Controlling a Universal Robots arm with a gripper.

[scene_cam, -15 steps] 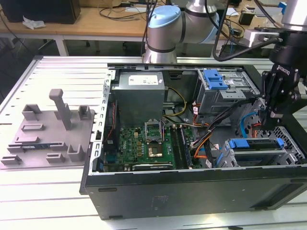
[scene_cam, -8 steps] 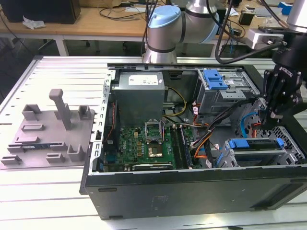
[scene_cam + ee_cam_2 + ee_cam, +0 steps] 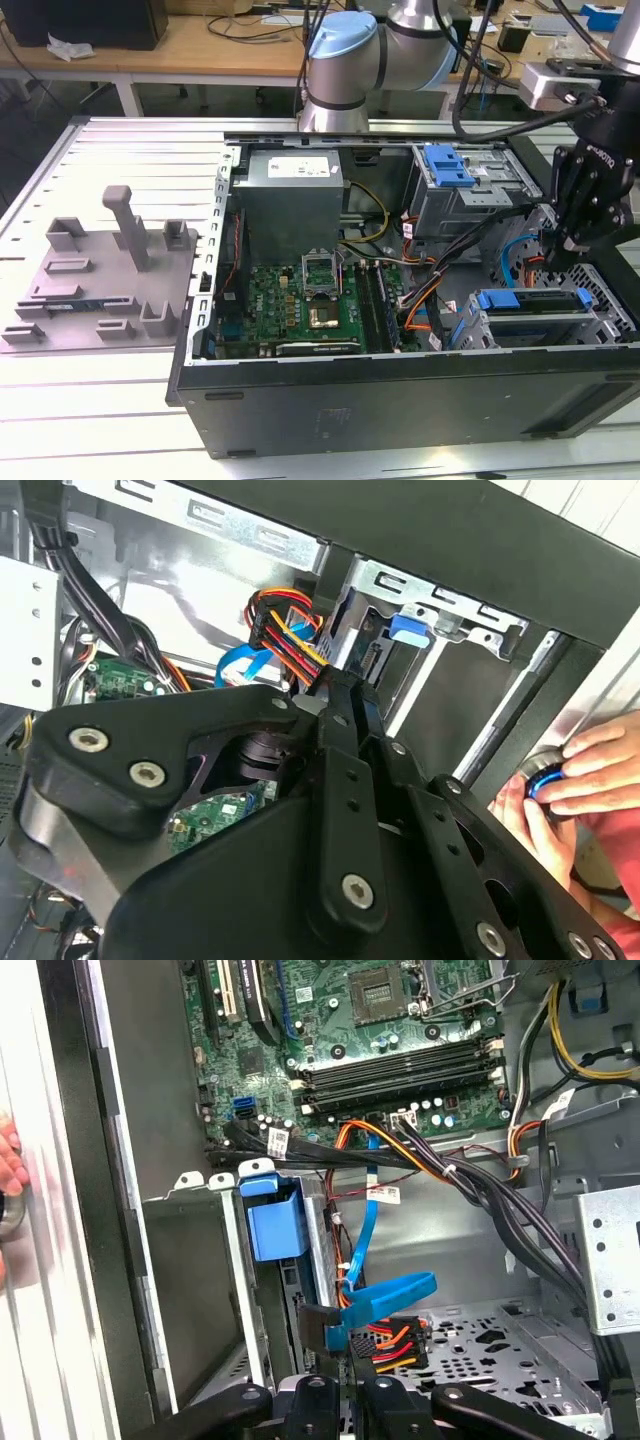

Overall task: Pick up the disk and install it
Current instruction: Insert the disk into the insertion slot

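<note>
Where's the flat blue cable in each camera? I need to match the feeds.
Exterior view: flat blue cable curves inside the case near the exterior view's right, beside the claw.
Second wrist view: the cable loops just beyond the claw's black linkage.
First wrist view: the cable loops over the perforated case floor.
Shared landmark: the blue plastic tab on the drive bay, in all three.
</note>
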